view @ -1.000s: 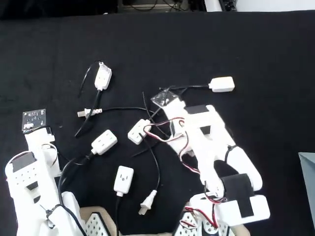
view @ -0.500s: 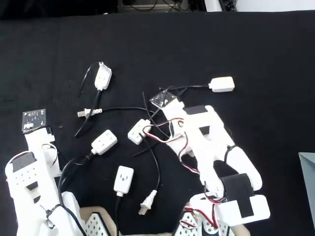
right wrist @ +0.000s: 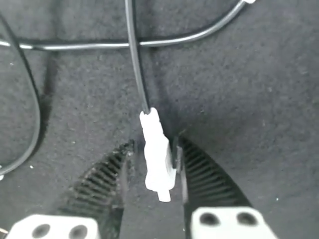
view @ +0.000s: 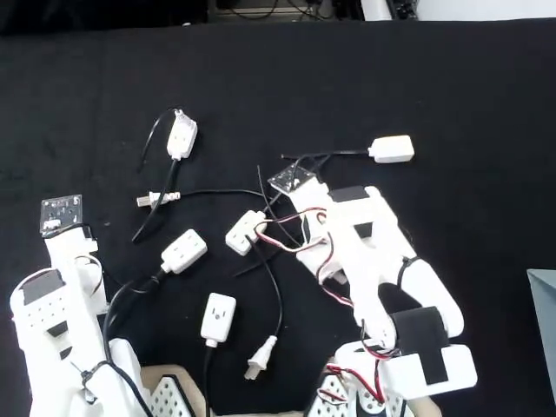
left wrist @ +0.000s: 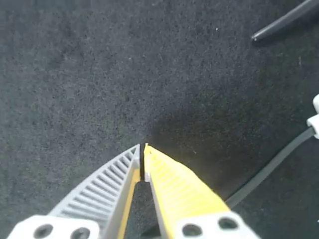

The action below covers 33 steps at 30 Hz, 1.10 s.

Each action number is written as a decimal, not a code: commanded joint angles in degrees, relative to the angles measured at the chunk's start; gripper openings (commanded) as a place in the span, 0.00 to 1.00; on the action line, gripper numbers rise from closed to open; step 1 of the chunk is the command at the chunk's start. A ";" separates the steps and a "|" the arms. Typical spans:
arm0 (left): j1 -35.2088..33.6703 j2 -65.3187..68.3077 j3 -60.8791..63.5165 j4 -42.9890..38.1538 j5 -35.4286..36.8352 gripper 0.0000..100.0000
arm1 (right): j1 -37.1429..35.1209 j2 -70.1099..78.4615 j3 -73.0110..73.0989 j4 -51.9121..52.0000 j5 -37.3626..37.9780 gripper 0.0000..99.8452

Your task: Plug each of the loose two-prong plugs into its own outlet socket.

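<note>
A white two-prong plug (right wrist: 158, 159) sits between the parted, unclenched fingers of the right pincer (right wrist: 154, 143), black cords (right wrist: 134, 55) crossing just beyond, while the left pincer (left wrist: 143, 149) hangs clenched and empty over bare black table (left wrist: 75, 74).

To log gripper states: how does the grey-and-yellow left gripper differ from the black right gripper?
The grey-and-yellow left gripper is shut; the black right gripper is open. The left gripper holds nothing; the right gripper has a white two-prong plug between its fingers. Both hang near the black cloth.

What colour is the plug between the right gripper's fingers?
White plug, black cord; right wrist view.
</note>
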 commanded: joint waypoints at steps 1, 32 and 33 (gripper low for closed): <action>-0.04 -0.97 -0.22 -0.97 0.18 0.03 | 0.79 -0.04 0.04 0.62 0.44 0.13; 0.04 -4.75 -6.20 -0.53 6.07 0.03 | -10.20 -46.64 -4.35 22.07 -19.25 0.01; 0.04 -6.95 -6.29 -0.26 6.77 0.03 | -11.34 -47.43 -3.65 20.66 -22.15 0.01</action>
